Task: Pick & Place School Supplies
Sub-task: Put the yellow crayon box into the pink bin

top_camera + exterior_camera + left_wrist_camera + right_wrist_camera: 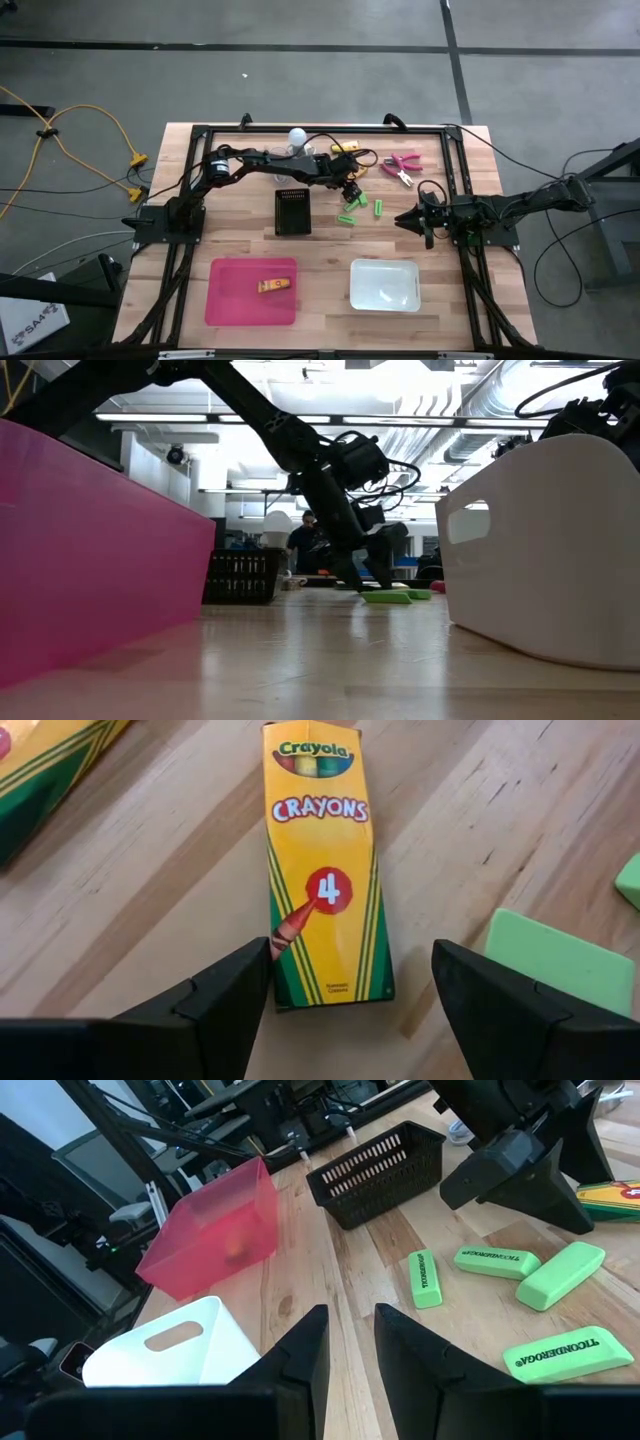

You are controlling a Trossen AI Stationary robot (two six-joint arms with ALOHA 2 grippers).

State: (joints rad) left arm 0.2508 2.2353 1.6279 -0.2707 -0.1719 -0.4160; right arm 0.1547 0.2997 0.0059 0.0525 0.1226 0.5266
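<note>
A yellow crayon box [325, 870] lies flat on the table. My left gripper [350, 990] is open just above its near end, one finger on each side; I see no touch. It also shows in the high view [350, 190] and the low view [370, 565]. A second crayon box [50, 770] lies beside the first. Several green erasers [497, 1260] lie flat to the right of the left gripper. Pink-handled pliers [402, 165] lie at the far right. My right gripper [350, 1340] is slightly open and empty, at the table's right [410, 218].
A pink tray [252, 290] at the front holds one crayon box [273, 285]. A white bin [385, 285] stands to the tray's right. A black basket [292, 212] stands mid-table. A white bulb [297, 137] is at the far edge. A person [303, 545] stands in the room behind.
</note>
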